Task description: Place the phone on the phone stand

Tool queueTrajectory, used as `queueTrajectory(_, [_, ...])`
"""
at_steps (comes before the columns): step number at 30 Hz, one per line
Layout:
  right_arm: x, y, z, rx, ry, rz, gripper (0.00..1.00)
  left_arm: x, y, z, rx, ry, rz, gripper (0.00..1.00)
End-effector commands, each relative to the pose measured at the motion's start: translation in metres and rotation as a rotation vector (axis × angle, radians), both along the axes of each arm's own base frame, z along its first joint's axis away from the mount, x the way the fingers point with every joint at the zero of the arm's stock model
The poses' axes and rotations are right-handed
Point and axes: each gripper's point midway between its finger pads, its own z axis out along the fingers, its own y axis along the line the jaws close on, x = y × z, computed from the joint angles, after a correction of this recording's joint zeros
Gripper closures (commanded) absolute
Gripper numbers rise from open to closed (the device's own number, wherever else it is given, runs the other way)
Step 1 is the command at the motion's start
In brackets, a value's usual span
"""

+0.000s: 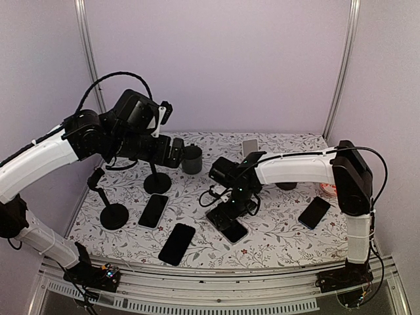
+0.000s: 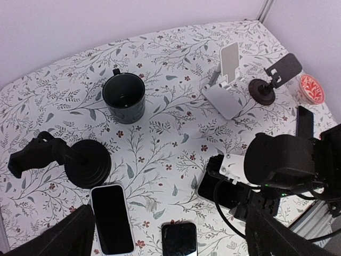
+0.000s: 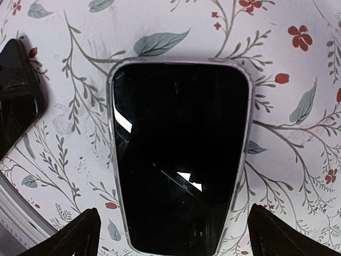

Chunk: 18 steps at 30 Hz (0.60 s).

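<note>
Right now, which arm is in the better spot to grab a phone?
Right. The right claw hangs open directly over a phone, a finger on either side. The left claw is high above the table, farther from every phone.

Top view: right gripper (image 1: 231, 215) covers part of centre phone (image 1: 235, 231); red dish (image 1: 327, 190) partly behind right arm. Right wrist view: same phone's near end cut by btm edge, 2nd phone (image 3: 13, 101) cropped at left edge.
</note>
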Motion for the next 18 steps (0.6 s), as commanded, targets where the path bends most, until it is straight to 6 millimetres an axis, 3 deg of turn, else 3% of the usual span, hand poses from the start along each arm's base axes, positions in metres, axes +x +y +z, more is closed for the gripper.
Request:
queueTrajectory(1, [-0.007,0.004,-0.003,-0.022,-0.006,0.074,0.01,0.005,-0.001,0.002,-0.023,-0.008,-0.001,0.01])
queueTrajectory(18, [-0.015,-0.008,-0.023,-0.148,-0.026,0.100,0.01,0.001,-0.002,-0.004,-0.040,0.020,0.000,0.01])
